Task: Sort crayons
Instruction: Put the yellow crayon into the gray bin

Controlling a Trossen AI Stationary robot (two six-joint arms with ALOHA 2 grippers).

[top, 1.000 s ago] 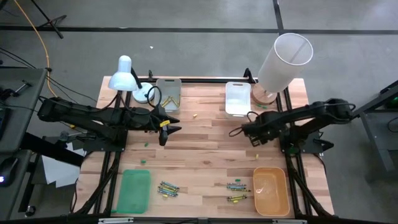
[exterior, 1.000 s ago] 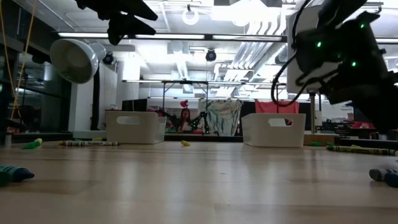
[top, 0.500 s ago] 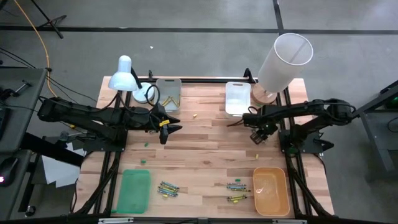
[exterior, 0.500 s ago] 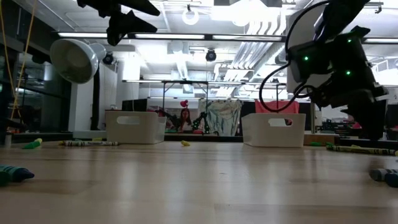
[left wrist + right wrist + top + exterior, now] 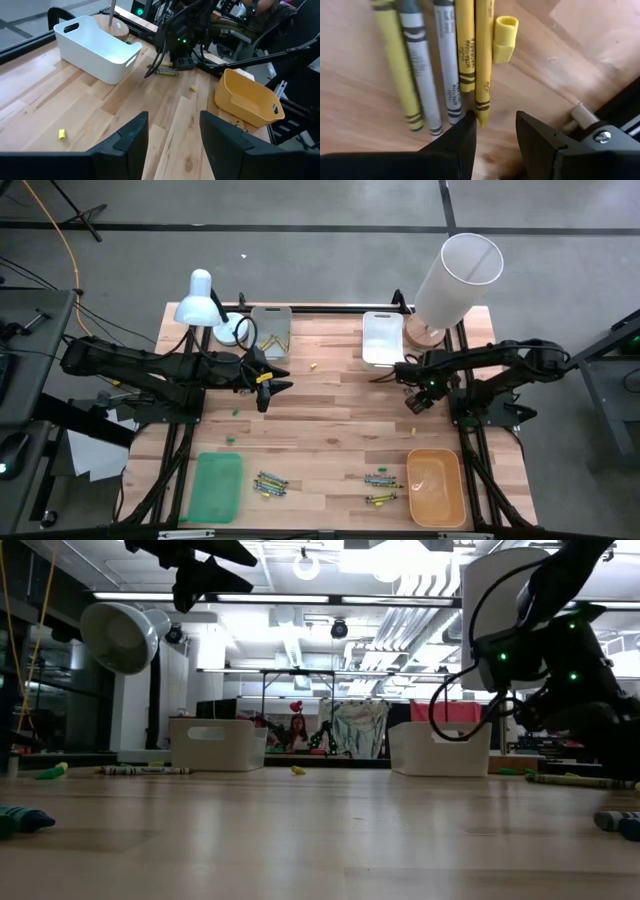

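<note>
The right gripper (image 5: 494, 131), fingers spread, hovered just over a row of yellow and grey wax crayons (image 5: 446, 60) at centre-right of the high view, near the white plastic bin (image 5: 382, 338). The left gripper (image 5: 277, 387) waited centre-left, fingers apart.

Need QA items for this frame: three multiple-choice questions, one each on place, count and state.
1. Orange tray lies on which side? A left arm's; B right arm's; C centre.
2. Full-length crayons in the right wrist view? A two; B five; C nine.
3. Right gripper jaws? A open; B shut on a crayon; C shut on a bin.
Key: B, the high view shows it below the right arm; B, three yellow, two grey; A, a gap shows at a crayon tip. Left gripper hovers mid-table.
</note>
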